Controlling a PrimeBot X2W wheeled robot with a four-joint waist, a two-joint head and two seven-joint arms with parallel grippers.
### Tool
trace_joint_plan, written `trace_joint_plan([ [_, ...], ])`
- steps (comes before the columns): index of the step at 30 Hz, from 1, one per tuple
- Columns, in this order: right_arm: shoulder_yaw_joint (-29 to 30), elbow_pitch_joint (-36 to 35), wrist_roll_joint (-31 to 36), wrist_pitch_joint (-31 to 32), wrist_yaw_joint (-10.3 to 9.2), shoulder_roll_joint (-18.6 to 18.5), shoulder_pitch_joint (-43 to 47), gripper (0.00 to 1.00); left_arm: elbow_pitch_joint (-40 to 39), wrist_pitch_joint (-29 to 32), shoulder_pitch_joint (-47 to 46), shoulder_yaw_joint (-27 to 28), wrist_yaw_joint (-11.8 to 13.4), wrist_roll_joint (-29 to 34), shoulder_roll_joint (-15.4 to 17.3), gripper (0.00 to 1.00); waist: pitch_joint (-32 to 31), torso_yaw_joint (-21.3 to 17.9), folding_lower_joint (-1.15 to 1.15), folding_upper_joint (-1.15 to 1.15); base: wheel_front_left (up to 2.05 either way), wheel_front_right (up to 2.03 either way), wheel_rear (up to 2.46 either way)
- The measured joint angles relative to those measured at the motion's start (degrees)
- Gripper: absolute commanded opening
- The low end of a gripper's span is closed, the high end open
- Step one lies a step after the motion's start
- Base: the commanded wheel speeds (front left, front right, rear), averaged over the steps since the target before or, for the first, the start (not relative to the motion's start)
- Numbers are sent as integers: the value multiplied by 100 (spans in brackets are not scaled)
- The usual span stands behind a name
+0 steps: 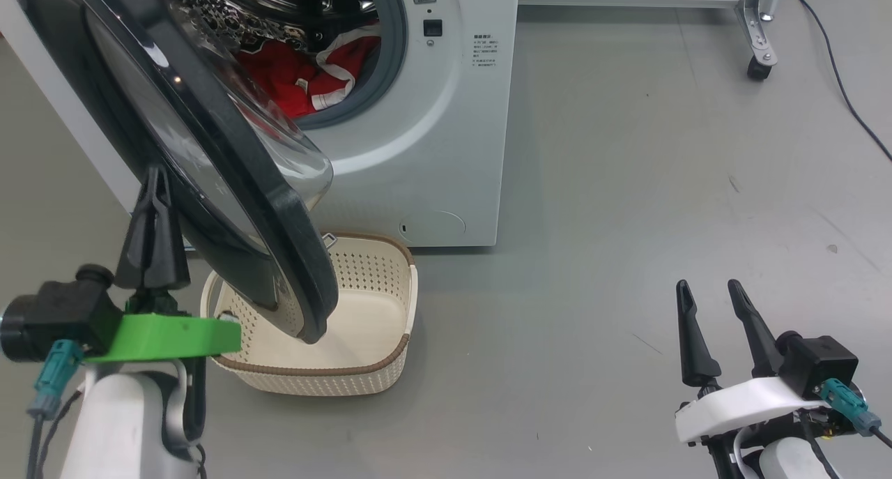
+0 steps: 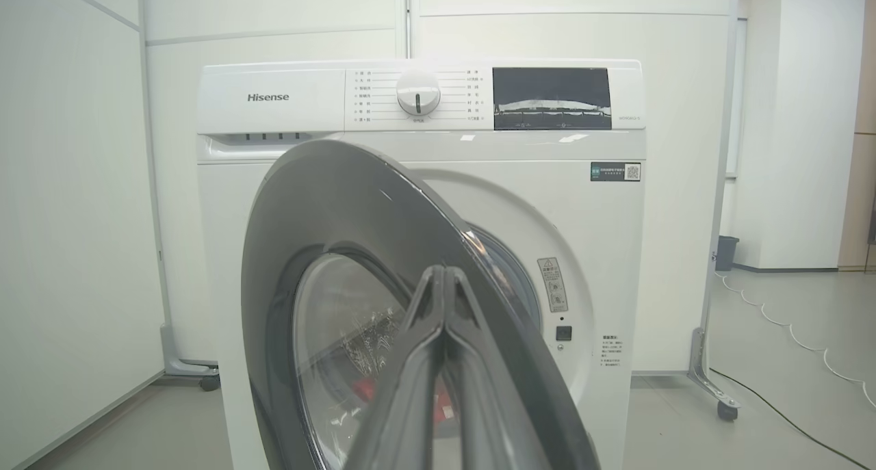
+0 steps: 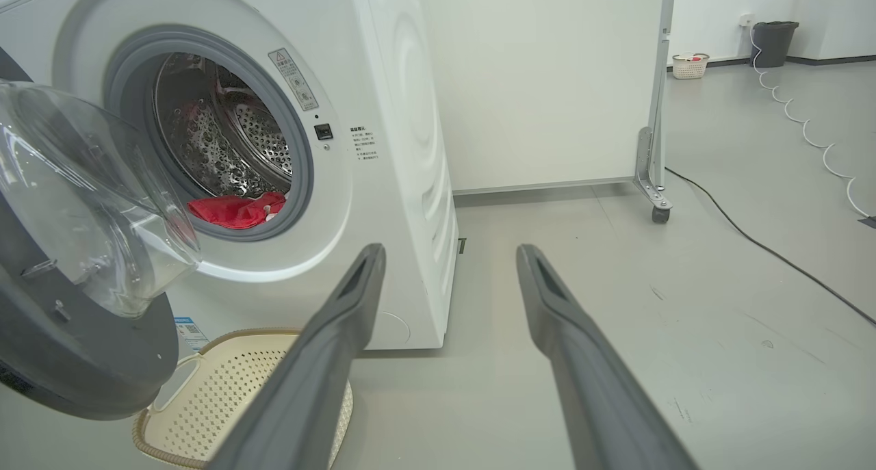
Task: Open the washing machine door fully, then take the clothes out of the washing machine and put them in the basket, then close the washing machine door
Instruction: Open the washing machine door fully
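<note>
Down at eight o'clock in the head view, the left gripper (image 1: 155,179) has its two dark fingers pressed flat together with nothing between them. Its tips lie over the outer face of the door (image 1: 279,207), and whether they touch it I cannot tell. In the left wrist view the same closed fingers (image 2: 443,299) point up at the door's (image 2: 342,196) glossy black rim. At four o'clock the right gripper (image 1: 709,291) hangs over bare floor (image 1: 627,221) with its fingers spread wide and nothing held, well apart from everything else. Between the arms, toward seven o'clock, the basket (image 1: 411,284) sits on the floor just in front of the washing machine (image 1: 432,151). The half-open door's lower edge hangs above the basket's left part. The door swings out from the machine's left side toward ten o'clock, its clear glass bowl turned toward the opening. Farther on, at eleven o'clock, the red and white clothes (image 1: 286,74) lie in the bottom of the steel drum (image 1: 230,12), against the grey seal. The right wrist view shows the clothes (image 3: 233,210) heaped low in the drum, with the basket (image 3: 226,388) below the door (image 3: 68,360). Beyond, at one o'clock, a wheeled stand (image 1: 759,33) and a dark cable (image 1: 836,67) are on the floor.
</note>
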State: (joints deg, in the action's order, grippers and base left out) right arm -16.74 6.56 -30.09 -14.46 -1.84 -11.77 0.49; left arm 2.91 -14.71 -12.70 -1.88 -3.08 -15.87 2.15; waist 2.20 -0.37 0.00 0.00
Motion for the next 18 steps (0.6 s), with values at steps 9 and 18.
trace_joint_plan([
  [9,32,40,57,0,71,63,0,100,-407,-2,-639,-123,-88,46,-3,0,-1,-23,0,0,0,0,0],
  [18,74,64,107,1,126,143,-1,100,-394,111,-883,-621,-209,192,11,0,29,-99,0,0,0,0,0],
])
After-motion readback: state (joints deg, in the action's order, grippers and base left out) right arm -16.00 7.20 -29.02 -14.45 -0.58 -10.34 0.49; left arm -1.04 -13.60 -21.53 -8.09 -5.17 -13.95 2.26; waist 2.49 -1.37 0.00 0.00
